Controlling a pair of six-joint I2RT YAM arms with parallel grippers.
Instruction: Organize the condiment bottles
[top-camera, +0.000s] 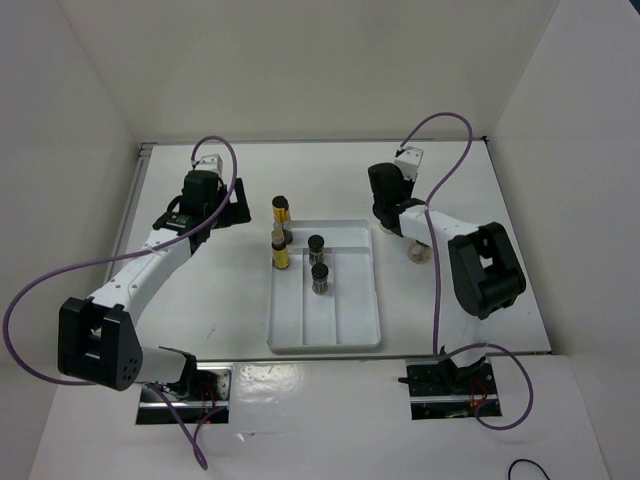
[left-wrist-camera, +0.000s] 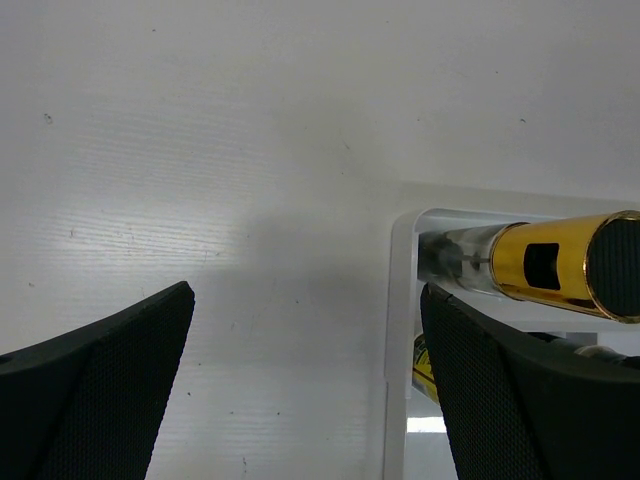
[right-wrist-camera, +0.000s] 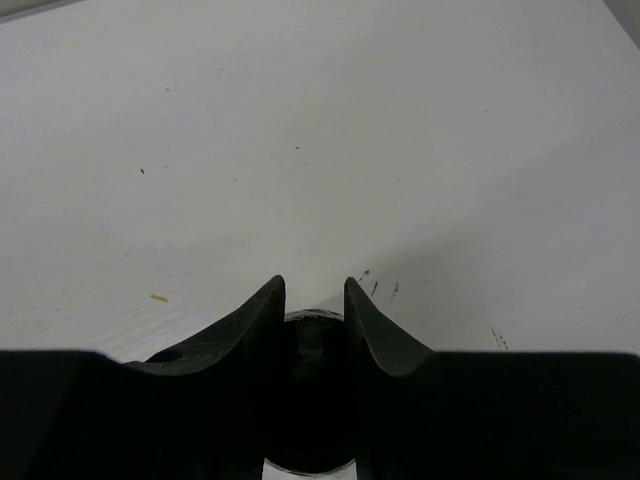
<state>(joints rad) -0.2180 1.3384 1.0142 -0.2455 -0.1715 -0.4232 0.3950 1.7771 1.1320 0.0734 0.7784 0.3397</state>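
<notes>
A slim yellow-amber bottle with a black cap stands at the far-left corner of the white tray. A second slim one with a tan cap stands just nearer. Two tiny dark jars stand in the middle lane. My left gripper is open over bare table just left of the tray corner. My right gripper, right of the tray, is shut on a bottle's black cap. A pale bottle shows beside that arm.
White walls enclose the table at the left, back and right. The tray's right lane and its near half hold nothing. Purple cables loop over both arms.
</notes>
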